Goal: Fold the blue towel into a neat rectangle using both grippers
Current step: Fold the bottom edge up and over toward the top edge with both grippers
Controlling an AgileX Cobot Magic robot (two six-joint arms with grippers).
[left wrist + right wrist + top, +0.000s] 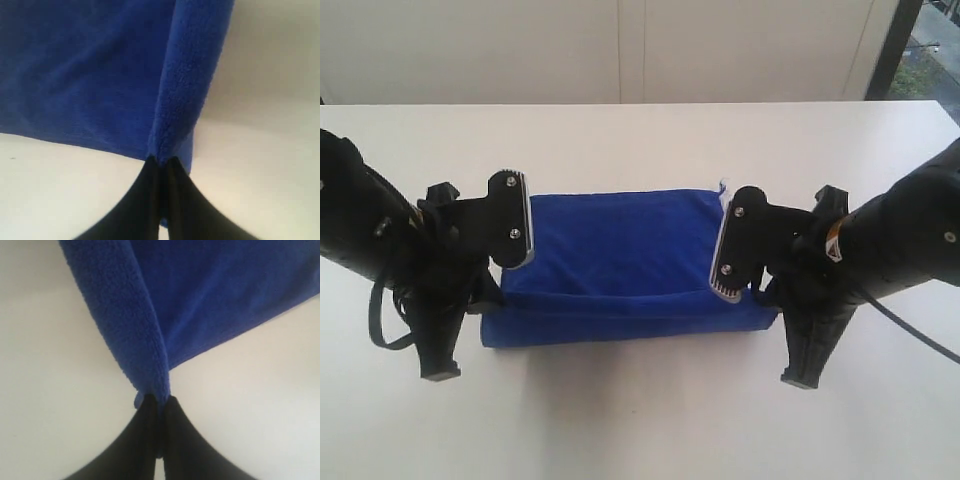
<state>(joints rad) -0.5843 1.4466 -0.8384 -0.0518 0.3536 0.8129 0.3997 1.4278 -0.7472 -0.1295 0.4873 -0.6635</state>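
On the white tabletop point(640, 430), the blue towel point(620, 250) lay folded at the centre of the frame, its left end pinched tight by the left end effector point(160, 167), its right end by the right end effector point(157, 402), a small white tag point(724, 188) at its far upper-right corner.

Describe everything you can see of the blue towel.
The deep royal-blue fleecy cloth towel lies on the white table as a wide, doubled rectangle; a layer edge runs across it near the front. The pile looks soft. A small white tag pokes out at its far right corner. The left pincer and the right pincer are each shut on a bunched side edge, one at either end.
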